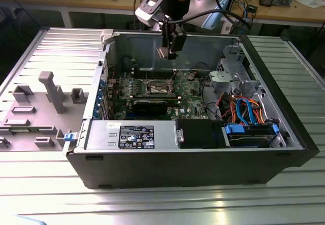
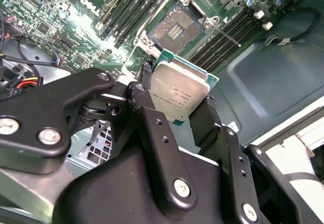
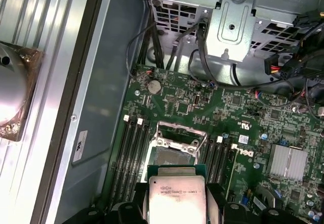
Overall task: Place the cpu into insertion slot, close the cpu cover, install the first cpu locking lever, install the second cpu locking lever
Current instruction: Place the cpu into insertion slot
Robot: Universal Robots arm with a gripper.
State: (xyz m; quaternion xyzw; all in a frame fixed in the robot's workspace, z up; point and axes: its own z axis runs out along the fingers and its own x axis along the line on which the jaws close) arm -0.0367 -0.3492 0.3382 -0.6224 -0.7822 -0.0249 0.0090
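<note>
My gripper (image 1: 170, 50) hangs inside the open computer case (image 1: 284, 149), above the motherboard, and is shut on the cpu (image 2: 179, 90), a flat square chip with a silvery top. In both wrist views black fingers (image 2: 144, 90) clamp the cpu (image 3: 175, 193) on two opposite edges. The insertion slot (image 2: 176, 28) lies open below and a little ahead of the chip, its dark centre bare. From the exterior view the insertion slot (image 1: 157, 87) sits mid-board under the gripper. A silvery frame, likely the cpu cover (image 3: 174, 131), stands raised at the slot's (image 3: 171, 155) far edge.
Long black memory slots (image 3: 132, 153) flank the socket on both sides. A labelled power supply box (image 1: 134, 135) lines the case front. A metal drive cage (image 1: 231, 77) with coloured cables (image 1: 244, 110) is at the exterior view's right. Grey fixtures (image 1: 51, 90) stand outside the case.
</note>
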